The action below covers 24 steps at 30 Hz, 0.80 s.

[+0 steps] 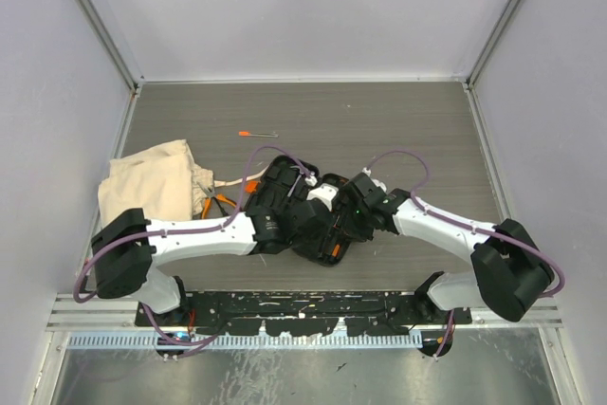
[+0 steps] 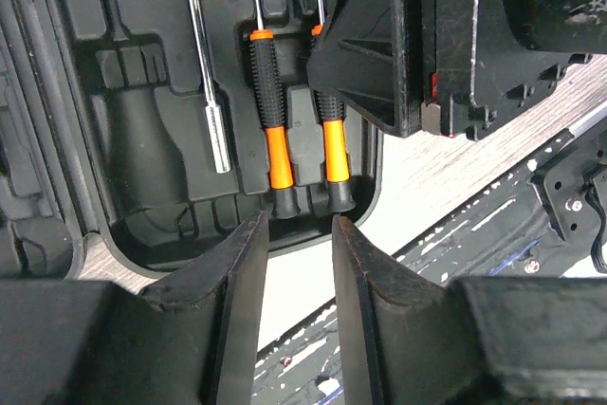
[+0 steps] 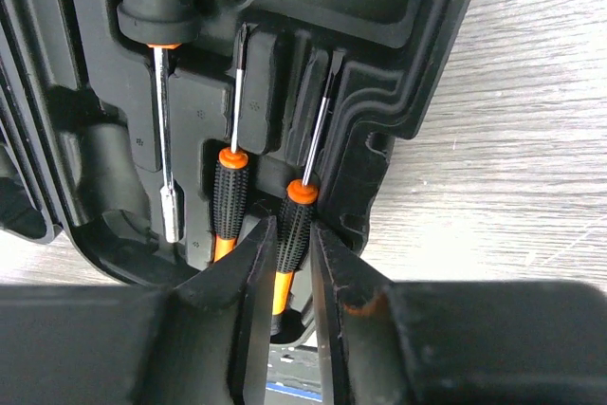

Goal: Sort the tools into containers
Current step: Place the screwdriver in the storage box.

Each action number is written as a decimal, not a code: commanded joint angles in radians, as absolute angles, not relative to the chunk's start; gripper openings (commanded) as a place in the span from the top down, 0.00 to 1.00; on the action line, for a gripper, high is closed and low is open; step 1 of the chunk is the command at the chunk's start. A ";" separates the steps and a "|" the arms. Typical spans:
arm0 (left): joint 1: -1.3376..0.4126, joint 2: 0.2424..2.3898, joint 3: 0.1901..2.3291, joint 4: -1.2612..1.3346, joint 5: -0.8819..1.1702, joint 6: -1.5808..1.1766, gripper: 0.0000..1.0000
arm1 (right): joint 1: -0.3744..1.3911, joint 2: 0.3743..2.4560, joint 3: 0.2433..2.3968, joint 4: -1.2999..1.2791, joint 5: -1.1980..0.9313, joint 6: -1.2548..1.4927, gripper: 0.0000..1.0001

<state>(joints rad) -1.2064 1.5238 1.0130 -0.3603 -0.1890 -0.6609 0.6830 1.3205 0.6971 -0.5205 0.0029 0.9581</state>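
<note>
The black tool case (image 1: 327, 251) lies open in the middle of the table, mostly covered by both arms. Two black-and-orange screwdrivers lie side by side in its moulded slots. My right gripper (image 3: 294, 227) is part open around the handle of the right-hand screwdriver (image 3: 298, 211), beside the case wall. The other screwdriver (image 3: 230, 194) lies just to its left. My left gripper (image 2: 299, 222) is open and holds nothing, its tips at the case's near rim, just below the two handle ends (image 2: 281, 198). A steel-shafted driver (image 2: 210, 73) sits further left in the tray.
A beige cloth bag (image 1: 152, 187) lies at the left, with orange-and-black pliers (image 1: 216, 202) at its right edge. A thin orange-tipped driver (image 1: 256, 134) lies on the table behind the case. The right gripper's black body (image 2: 427, 35) crowds the left wrist view.
</note>
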 commanded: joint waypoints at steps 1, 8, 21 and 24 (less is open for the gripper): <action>-1.220 1.537 1.060 -0.300 -0.228 -0.648 0.66 | 0.672 1.328 0.682 -0.472 0.057 0.976 0.75; -1.233 1.577 1.082 -0.273 -0.256 -0.650 0.70 | 0.642 1.337 0.664 -0.452 0.020 0.962 0.75; -1.235 1.568 1.080 -0.268 -0.284 -0.663 0.71 | 0.634 1.277 0.748 -0.521 0.025 0.942 0.65; -1.235 1.567 1.082 -0.267 -0.287 -0.661 0.71 | 0.633 1.291 0.752 -0.519 0.016 0.935 0.67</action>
<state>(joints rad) -1.2297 1.5913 1.0458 -0.3180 -0.2535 -0.6643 0.6392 1.3037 0.7074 -0.5137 -0.0124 0.9516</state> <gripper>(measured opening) 0.295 0.345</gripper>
